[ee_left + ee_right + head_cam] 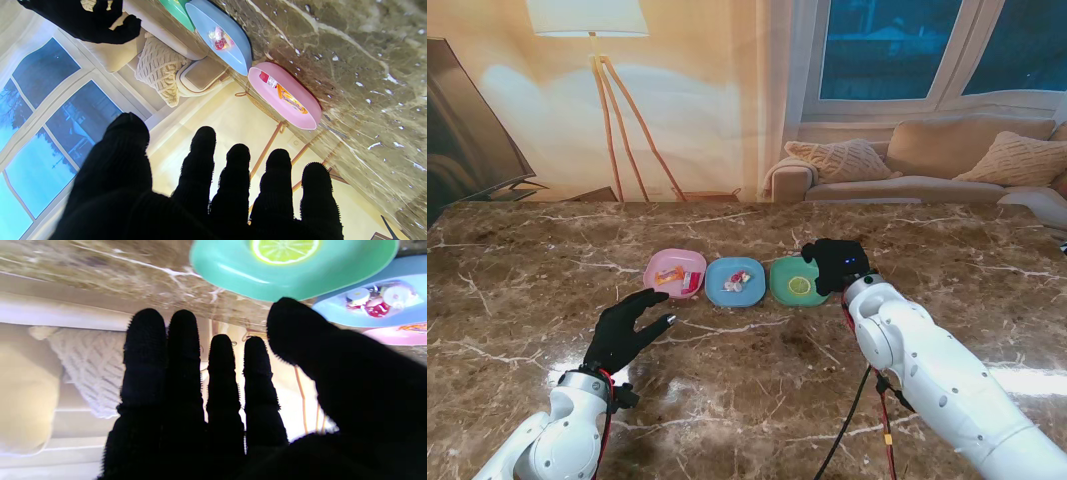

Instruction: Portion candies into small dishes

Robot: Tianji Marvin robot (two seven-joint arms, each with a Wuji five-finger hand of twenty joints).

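Three small dishes stand in a row on the marble bench [517, 270], each one close beside the next, about midway between its left and right edges and toward the far edge. The pink dish [675, 272] on the left holds an orange-wrapped candy [668, 276] and a red-and-white wrapped piece [693, 282]. The blue dish [735, 282] in the middle holds a small cluster of wrapped candies [738, 281], red and white among them. The green dish [798, 282] on the right holds a lime slice [800, 285].

The left robot hand [625, 330] hovers nearer to me than the pink dish, a little to its left, fingers spread and holding nothing; its wrist view shows all five fingertips [204, 140] apart with the pink dish [283, 96] and blue dish [220, 35] beyond them. The right robot hand [837, 265] is at the right rim of the green dish, overlapping it in the stand view; whether it touches the rim cannot be told. Its wrist view shows the fingers [181, 330] extended, thumb apart from them, nothing between, with the green dish [293, 273] and lime slice [283, 250] just beyond.

The bench is bare marble from the dishes to its left edge, to its right edge, and across the wide strip toward the near edge between the two arms. Behind the far edge stand a floor lamp [592, 40] and a sofa with cushions [927, 160]
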